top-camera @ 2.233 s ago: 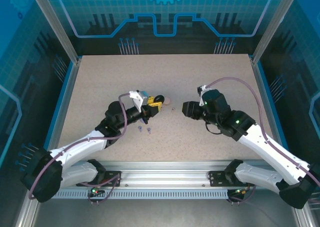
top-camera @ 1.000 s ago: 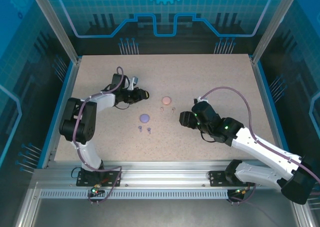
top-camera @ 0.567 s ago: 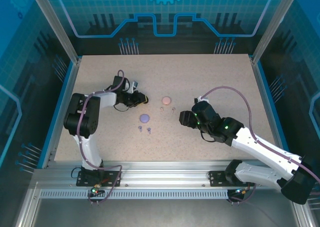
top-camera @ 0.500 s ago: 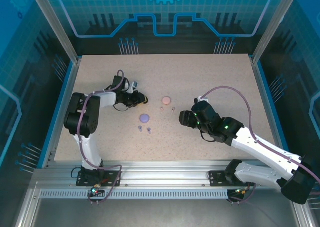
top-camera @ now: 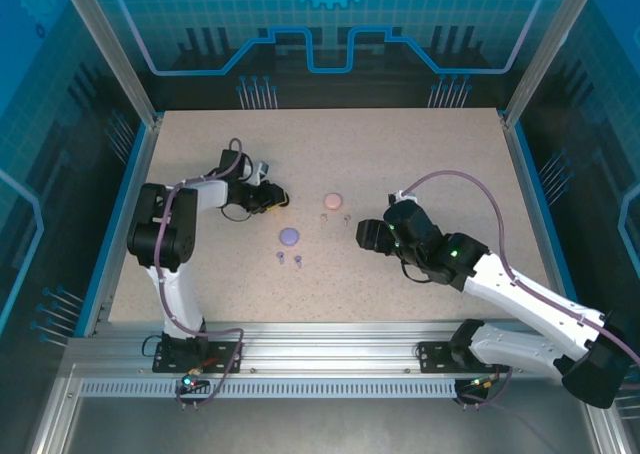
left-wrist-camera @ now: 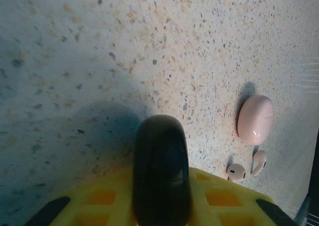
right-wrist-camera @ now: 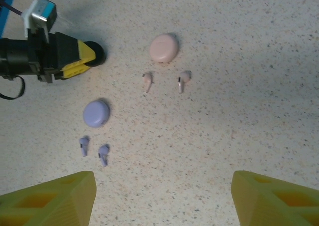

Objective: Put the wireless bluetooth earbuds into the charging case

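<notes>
L tool [top-camera: 272, 200] narrow, clamped on black charging case [left-wrist-camera: 160, 171], left of table [top-camera: 420, 154] centre. Next, lilac case [top-camera: 289, 236]: lid shut, contents hidden; 2 lilac earbuds [top-camera: 282, 258] lie loose just on its near-edge side. Then pink case [top-camera: 333, 200], also shut; 2 pink earbuds [top-camera: 323, 216] loose beside it, near-edge side. R tool [right-wrist-camera: 163, 181] wide, empty, right of centre.

Speckled beige bench [top-camera: 400, 144] with a blue border [top-camera: 132, 189], enclosed by translucent blue panels [top-camera: 330, 24] printed with circuit lines and a gear motif. Aluminium posts [top-camera: 108, 44] rise at the far corners, and a slotted aluminium rail [top-camera: 330, 359] runs along the near edge. Lighting is even and bluish.
</notes>
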Tool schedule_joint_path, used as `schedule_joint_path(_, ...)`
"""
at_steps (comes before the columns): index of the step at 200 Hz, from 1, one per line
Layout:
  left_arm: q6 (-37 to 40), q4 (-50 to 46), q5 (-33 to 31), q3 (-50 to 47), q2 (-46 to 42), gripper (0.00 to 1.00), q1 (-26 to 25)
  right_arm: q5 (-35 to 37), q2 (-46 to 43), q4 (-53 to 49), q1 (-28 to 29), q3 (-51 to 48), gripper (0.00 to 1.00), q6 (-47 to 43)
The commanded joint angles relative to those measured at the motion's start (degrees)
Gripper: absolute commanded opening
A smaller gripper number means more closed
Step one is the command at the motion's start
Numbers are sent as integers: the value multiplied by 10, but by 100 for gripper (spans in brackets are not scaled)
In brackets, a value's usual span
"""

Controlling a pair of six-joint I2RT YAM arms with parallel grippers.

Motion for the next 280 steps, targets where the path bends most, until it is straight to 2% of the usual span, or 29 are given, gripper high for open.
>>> schedule_joint_path(1, 29, -32, 12, 23, 0, 31, 12, 7, 7, -7, 9, 25, 75, -8)
schedule_joint_path(39, 46, -45, 5, 28, -8, 44, 19, 9, 23, -13, 20, 40, 77, -13)
schedule_joint_path(71, 48, -49, -15, 23, -34, 50, 35, 12, 38, -15, 29, 56, 77, -17)
schedule_joint_path(105, 33, -35, -23, 7, -90, 52, 56, 14, 82, -24, 45, 90, 78, -25)
schedule_joint_path(152, -17, 26, -24, -33, -201, 53, 65, 18, 208, -35, 80, 175, 78, -56)
schedule_joint_path(190, -63, 75, -28, -66, -302, 56, 65, -2, 344, -57, 92, 280, 78, -163)
schedule_joint_path(208, -77, 92, -37, -77, -348, 60, 65, 4, 411, -99, 90, 343, 78, -182)
schedule_joint_path(229, -90, 108, -48, -90, -400, 68, 65, 3, 483, -145, 86, 409, 78, -137)
schedule_joint_path(249, -101, 118, -65, -98, -441, 86, 66, -1, 533, -159, 90, 448, 79, -63)
schedule_joint_path(258, -105, 119, -76, -101, -458, 98, 65, 4, 555, -170, 91, 465, 79, -23)
schedule_joint_path(280, -126, 128, -108, -111, -494, 99, 65, 17, 588, -181, 91, 487, 80, 74)
